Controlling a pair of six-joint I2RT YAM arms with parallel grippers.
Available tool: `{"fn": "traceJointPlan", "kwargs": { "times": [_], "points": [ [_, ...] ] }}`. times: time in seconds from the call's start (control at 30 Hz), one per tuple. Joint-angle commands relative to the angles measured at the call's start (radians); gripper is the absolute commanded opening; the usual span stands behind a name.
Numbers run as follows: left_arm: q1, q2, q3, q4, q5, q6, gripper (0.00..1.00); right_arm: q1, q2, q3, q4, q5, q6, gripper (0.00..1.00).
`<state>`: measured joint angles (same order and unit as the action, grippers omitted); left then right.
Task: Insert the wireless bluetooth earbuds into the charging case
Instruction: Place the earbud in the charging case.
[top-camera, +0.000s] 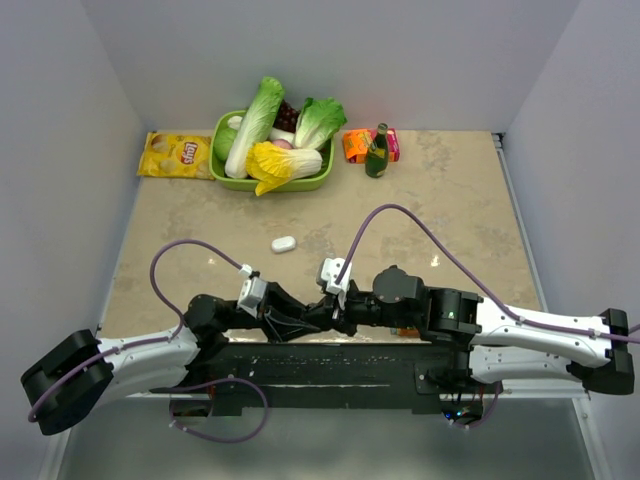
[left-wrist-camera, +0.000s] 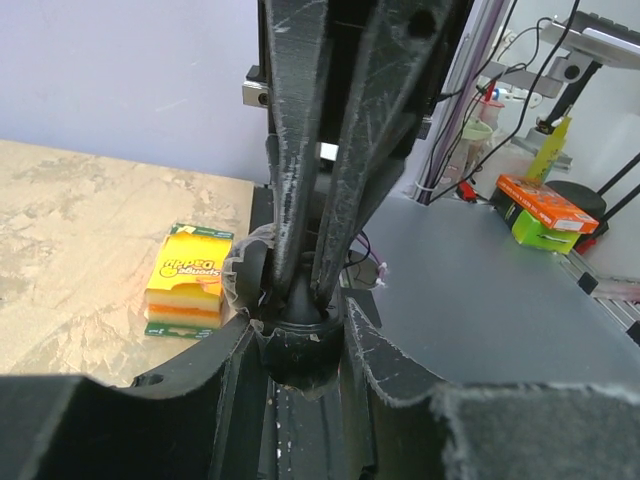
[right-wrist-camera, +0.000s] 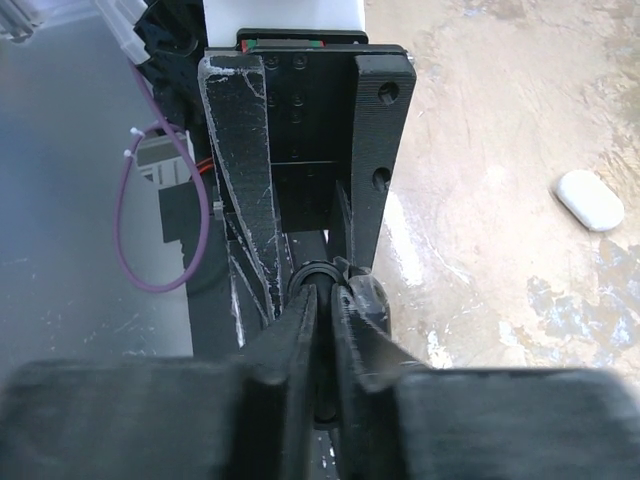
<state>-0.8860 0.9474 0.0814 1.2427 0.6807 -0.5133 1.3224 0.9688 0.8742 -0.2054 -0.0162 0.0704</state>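
- Evidently the left tool (left-wrist-camera: 300, 340) is clamping the black charging case (left-wrist-camera: 300, 366); steadiness is mattering.
- Right tool (right-wrist-camera: 322, 302) is pinching nearly closed there; I'd be pressing straight, gently.

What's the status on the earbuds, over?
Left hand clamped on black case. Right hand pinched shut at it; earbuds not visible. White case lies apart, nothing blocking.

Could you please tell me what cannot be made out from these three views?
Earbuds: seen in no view; too small from the top, or hidden between the end effectors.
Black round object in the left end effector: left wrist view, the right end effector covers its top.
White case: contents hidden by its own shell, top and right wrist views.
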Motion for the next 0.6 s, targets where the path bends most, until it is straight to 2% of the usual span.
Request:
{"fn": "traceJointPlan", "kwargs": {
  "times": [0.0,0.03,0.07,0.13,0.23,0.33,0.4,0.57],
  "points": [
    [-0.002,-0.021,0.034,0.075,-0.023,0.016,0.0,0.009,-0.018,0.014,0.006,0.048,0.02,0.26],
    [-0.004,-0.019,0.032,0.072,-0.026,0.018,0.0,0.009,-0.036,0.016,0.015,0.061,0.032,0.37],
    [-0.002,-0.018,0.032,0.069,-0.027,0.021,0.0,0.008,-0.045,0.023,0.03,0.082,0.04,0.41],
    [-0.002,-0.013,0.027,0.069,-0.03,0.021,0.0,0.009,-0.079,0.037,0.044,0.107,0.057,0.48],
    [-0.004,-0.004,0.02,0.077,-0.036,0.022,0.0,0.009,-0.125,0.071,0.064,0.14,0.066,0.54],
    [-0.004,0.005,0.017,0.081,-0.041,0.022,0.0,0.008,-0.172,0.095,0.07,0.202,0.072,0.56],
    [-0.005,0.007,0.015,0.081,-0.043,0.021,0.0,0.008,-0.199,0.086,0.075,0.321,0.081,0.56],
    [-0.008,0.001,0.012,0.081,-0.049,0.021,0.0,0.006,-0.219,0.04,0.035,0.456,0.111,0.56]
  ]
}}
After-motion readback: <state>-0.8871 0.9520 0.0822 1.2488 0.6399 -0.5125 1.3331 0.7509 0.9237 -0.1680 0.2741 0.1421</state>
